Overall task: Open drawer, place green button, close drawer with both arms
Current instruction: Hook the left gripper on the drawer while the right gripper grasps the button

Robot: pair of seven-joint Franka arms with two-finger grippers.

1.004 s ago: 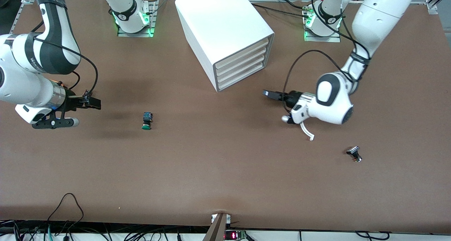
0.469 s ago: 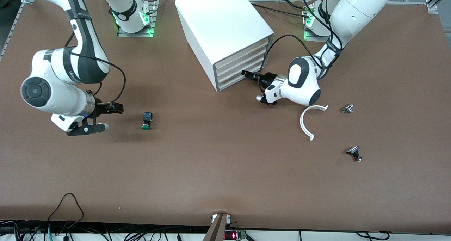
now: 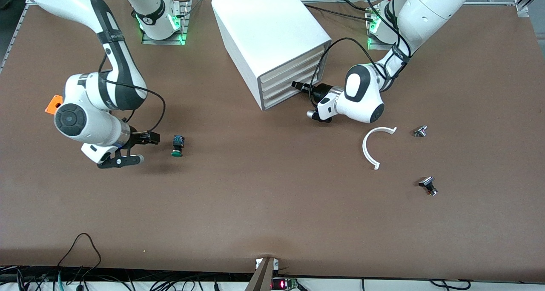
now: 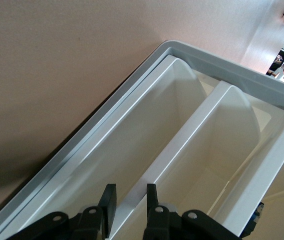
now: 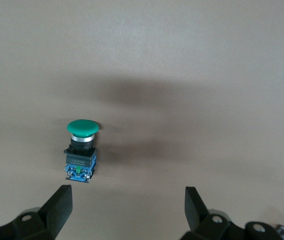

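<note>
The button (image 3: 177,146) lies on its side on the brown tabletop (image 3: 272,214), toward the right arm's end and nearer the front camera than the cabinet (image 3: 272,40). It has a round dark-green cap and a black-and-blue body; in the front view the cap points to 6 o'clock and the body to 12 o'clock. In the right wrist view the button (image 5: 81,150) shows the cap as a smooth dome above a black collar, with a blue base carrying small metal terminals.

The right gripper (image 3: 144,138) hangs low over the tabletop just beside the button, at the button's 9 o'clock in the front view, apart from it. Its jaws are released and spread wide, grasping nothing.

The cabinet is a large white box holding four stacked cream-fronted drawers. The drawer (image 3: 289,97) is the second lowest of the four and sits closed, flush with the other three.

The left gripper (image 3: 298,86) is at the cabinet front, near the middle of the drawer's width in the front view. In the left wrist view the left gripper (image 4: 131,201) has its jaws only narrowly parted, straddling a thin white drawer edge; contact cannot be determined.

A white curved strip (image 3: 371,148) and two small knobs (image 3: 420,131) (image 3: 428,185) lie toward the left arm's end.
</note>
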